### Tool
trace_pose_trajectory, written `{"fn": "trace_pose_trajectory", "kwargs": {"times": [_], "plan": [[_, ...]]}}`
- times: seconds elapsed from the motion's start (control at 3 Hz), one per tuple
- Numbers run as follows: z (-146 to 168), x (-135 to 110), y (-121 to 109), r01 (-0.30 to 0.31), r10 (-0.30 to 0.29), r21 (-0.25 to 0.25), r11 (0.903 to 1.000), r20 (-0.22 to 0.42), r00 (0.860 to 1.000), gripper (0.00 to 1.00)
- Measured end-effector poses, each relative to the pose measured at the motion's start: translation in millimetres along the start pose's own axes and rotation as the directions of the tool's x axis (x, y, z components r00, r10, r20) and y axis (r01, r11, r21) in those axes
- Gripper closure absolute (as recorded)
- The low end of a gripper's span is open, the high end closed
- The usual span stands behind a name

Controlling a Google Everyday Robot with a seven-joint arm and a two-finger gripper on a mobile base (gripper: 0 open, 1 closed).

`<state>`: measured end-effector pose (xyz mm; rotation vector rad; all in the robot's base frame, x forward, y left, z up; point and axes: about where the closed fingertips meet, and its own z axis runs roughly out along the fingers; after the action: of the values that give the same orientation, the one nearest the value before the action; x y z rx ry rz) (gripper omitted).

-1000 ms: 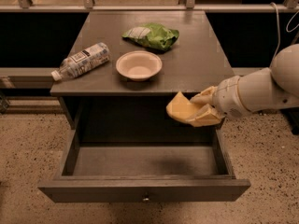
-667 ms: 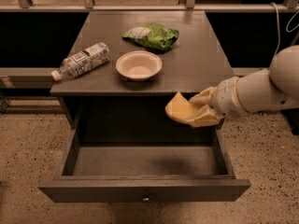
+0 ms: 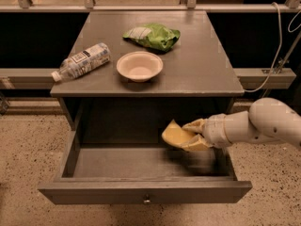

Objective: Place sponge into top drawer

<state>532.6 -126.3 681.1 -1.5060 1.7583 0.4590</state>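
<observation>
The top drawer [image 3: 141, 192] is pulled out wide open below the grey cabinet top, its flat front panel with a small round knob facing me. The yellow sponge [image 3: 175, 135] hangs over the right part of the drawer's inside, a little above its floor. My gripper [image 3: 193, 135] reaches in from the right on a white arm and is shut on the sponge, its pale yellow fingers [image 3: 196, 125] clasping the sponge's right end.
On the cabinet top [image 3: 202, 65] stand a white bowl [image 3: 139, 66], a plastic bottle lying on its side [image 3: 82, 61] at the left, and a green chip bag [image 3: 153, 35] at the back. A white cable [image 3: 275, 55] hangs at the right.
The gripper has moved down with the sponge, from level with the cabinet top's front edge to inside the open drawer's space.
</observation>
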Motion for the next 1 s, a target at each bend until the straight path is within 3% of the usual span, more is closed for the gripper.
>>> {"fn": "trace_pose_trajectory", "kwargs": {"times": [0.33, 1.0], "plan": [[22.9, 23.8, 5.0, 0.019, -0.019, -0.016, 0.9997, 0.017, 1.0, 1.0], [26.6, 22.7, 7.1, 0.02, -0.019, -0.025, 0.9995, 0.02, 1.0, 0.59]]}}
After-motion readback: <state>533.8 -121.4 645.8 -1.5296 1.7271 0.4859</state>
